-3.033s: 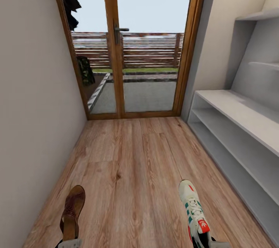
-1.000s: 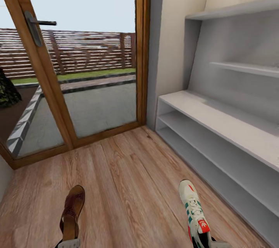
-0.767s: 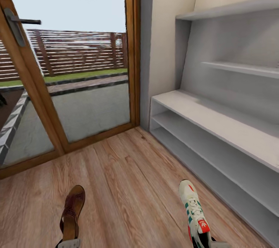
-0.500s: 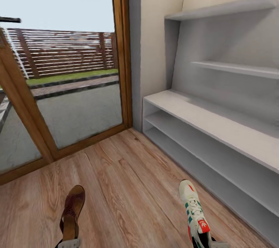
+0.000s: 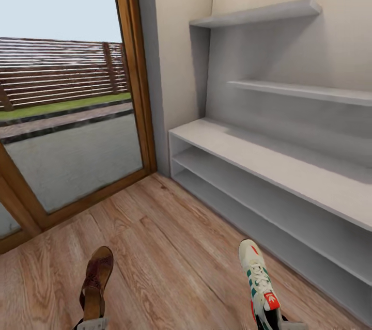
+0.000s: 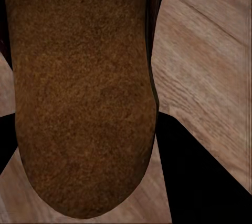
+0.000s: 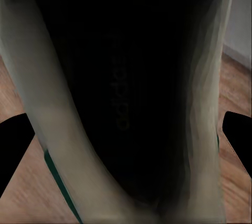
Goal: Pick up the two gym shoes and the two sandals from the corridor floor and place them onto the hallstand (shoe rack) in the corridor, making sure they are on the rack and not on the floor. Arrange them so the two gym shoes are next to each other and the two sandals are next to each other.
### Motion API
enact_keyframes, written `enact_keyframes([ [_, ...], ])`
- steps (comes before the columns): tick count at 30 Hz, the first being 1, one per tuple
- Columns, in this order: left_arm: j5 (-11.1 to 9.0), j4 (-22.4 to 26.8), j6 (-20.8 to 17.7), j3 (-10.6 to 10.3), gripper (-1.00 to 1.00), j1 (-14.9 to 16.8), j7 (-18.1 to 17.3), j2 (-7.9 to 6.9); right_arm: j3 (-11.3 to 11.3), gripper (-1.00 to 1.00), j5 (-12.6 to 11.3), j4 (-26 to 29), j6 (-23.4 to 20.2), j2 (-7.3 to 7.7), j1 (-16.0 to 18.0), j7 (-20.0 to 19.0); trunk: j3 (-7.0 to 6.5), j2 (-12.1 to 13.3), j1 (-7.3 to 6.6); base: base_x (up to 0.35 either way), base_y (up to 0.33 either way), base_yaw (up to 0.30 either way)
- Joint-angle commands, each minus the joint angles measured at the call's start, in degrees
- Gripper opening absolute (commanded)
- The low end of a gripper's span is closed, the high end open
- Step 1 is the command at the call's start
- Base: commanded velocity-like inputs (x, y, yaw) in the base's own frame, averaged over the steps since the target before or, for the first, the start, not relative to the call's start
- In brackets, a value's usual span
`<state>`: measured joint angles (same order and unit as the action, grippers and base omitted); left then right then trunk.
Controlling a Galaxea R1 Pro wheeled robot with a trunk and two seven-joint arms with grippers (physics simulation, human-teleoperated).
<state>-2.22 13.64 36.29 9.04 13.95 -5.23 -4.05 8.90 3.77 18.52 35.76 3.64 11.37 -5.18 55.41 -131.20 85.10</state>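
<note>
A flat dark brown leather sandal with a tan insole is seen at the lower left of the head view, raised above the light brown wood-plank corridor floor with its heel end at the left gripper, of which just a grey sliver shows at the bottom edge. In the left wrist view the sandal's brown insole is seen close up between dark finger shapes, so the left gripper is taken to be clamped on it. At the lower right of the head view a white lace-up gym shoe with green side stripes and a red-orange heel patch is held toe forward at the right gripper — the shoe's dark inner opening is seen close up in the right wrist view, with black fingers at both sides. The wide pale grey hallstand, with its low bench, two open shelf levels and stepped wall shelves, stands along the right of the frame. A wood-framed glass door is seen at the upper left.
</note>
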Motion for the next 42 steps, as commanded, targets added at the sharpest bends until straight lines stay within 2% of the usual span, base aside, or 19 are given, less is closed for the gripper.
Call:
enact_keyframes([
  [1, -0.07, -0.02, 0.10, 0.36, -1.00, 0.02, -0.48, 0.01, 0.50, -1.00, 0.36, -0.06, 0.18, -0.04, 0.05, -0.45, 0.05, -0.02, -0.01, 0.000, 0.000, -0.294],
  [16, -0.07, -0.02, 0.10, 0.36, -1.00, 0.02, -0.48, 0.01, 0.50, -1.00, 0.36, -0.06, 0.18, -0.04, 0.05, -0.45, 0.05, -0.02, -0.01, 0.022, 0.035, -0.294],
  [42, -0.07, -0.02, 0.10, 0.36, -1.00, 0.02, -0.48, 0.01, 0.50, -1.00, 0.36, -0.06, 0.18, -0.04, 0.05, -0.45, -0.18, -0.02, -0.01, 0.016, 0.294, -0.294],
])
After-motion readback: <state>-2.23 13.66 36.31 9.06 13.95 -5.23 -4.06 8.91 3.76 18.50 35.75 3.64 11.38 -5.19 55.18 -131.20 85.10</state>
